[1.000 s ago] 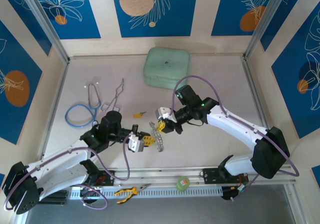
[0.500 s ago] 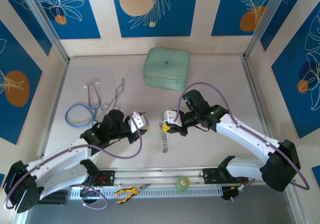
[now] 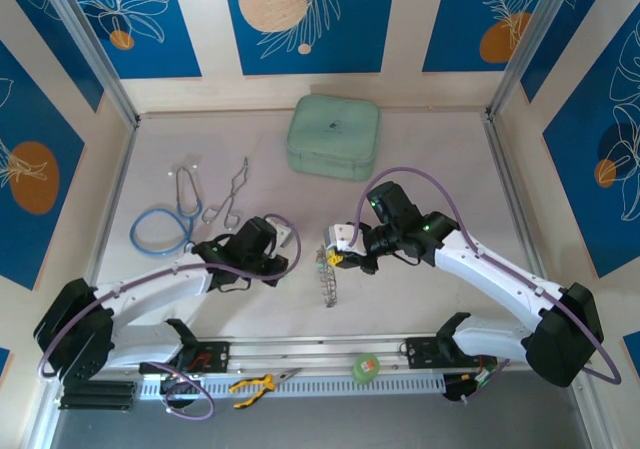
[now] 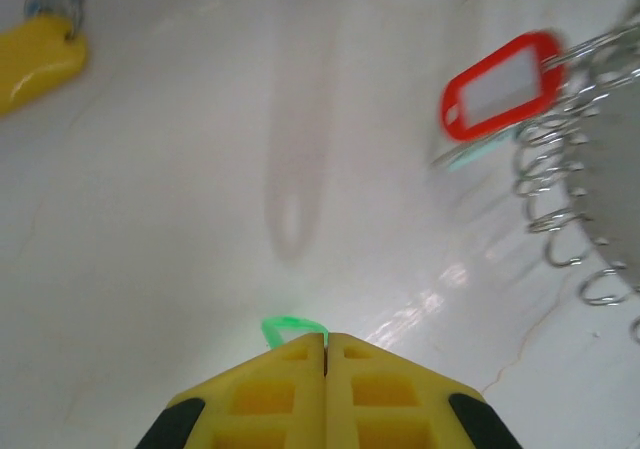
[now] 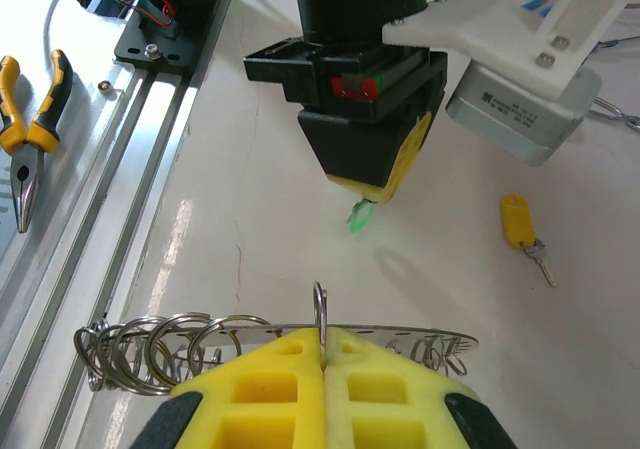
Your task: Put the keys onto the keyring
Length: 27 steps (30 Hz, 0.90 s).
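The keyring (image 5: 215, 331) hangs over the bench (image 3: 450, 169), pinched by one loop in the closed right gripper (image 5: 322, 347), while the left gripper (image 4: 325, 344), clamped on the green key (image 4: 290, 327), is lowering toward the table, away from the keyring.

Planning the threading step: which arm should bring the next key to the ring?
Left. The left gripper is shut on a green key, pointing down at the table, off to the side of the keyring that the right gripper holds clamped.

Left gripper (image 4: 325, 341) has backed off from the keyring (image 3: 327, 281), green key (image 4: 293, 327) pinched; keyring now hangs straight under the right gripper (image 5: 322, 344).
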Each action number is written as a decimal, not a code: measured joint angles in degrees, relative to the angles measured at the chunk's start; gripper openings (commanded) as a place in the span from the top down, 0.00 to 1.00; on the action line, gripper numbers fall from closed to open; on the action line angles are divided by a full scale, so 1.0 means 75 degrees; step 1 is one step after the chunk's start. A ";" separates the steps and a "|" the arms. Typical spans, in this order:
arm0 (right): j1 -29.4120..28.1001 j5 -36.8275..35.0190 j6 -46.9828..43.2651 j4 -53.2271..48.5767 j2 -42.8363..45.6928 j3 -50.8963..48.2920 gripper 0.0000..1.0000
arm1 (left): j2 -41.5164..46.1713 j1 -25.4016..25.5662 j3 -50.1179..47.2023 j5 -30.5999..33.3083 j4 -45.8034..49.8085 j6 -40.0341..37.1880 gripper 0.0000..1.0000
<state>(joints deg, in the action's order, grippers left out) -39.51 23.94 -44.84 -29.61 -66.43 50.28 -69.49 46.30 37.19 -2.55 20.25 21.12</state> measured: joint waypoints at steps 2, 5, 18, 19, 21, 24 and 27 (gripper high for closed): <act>0.0000 0.0000 -0.0020 -0.0003 0.0000 -0.0009 1.00 | -0.0204 0.0003 0.0073 0.0058 0.0157 0.0347 1.00; 0.0000 0.0003 -0.0020 -0.0003 0.0000 -0.0026 1.00 | -0.0478 0.0003 0.0134 0.0099 0.0312 0.0848 1.00; 0.0000 0.0006 -0.0023 -0.0003 0.0000 -0.0044 1.00 | -0.0714 0.0003 0.0134 0.0230 0.0813 0.1941 0.71; 0.0000 0.0006 -0.0023 -0.0003 0.0000 -0.0044 1.00 | -0.0717 0.0003 0.0134 0.0230 0.0839 0.1990 0.69; 0.0000 0.0006 -0.0023 -0.0003 0.0000 -0.0052 1.00 | -0.0731 0.0003 0.0134 0.0230 0.0915 0.2098 0.66; 0.0000 0.0006 -0.0026 -0.0006 0.0000 -0.0067 1.00 | -0.0758 0.0003 0.0134 0.0236 0.1064 0.2212 0.64; -0.0009 0.0006 -0.0026 -0.0006 0.0000 -0.0073 1.00 | -0.0764 0.0003 0.0154 0.0233 0.1177 0.2174 0.63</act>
<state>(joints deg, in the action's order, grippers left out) -39.57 23.99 -45.04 -29.65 -66.43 49.74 -75.22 46.33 38.35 -0.80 29.08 37.43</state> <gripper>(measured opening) 0.054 0.369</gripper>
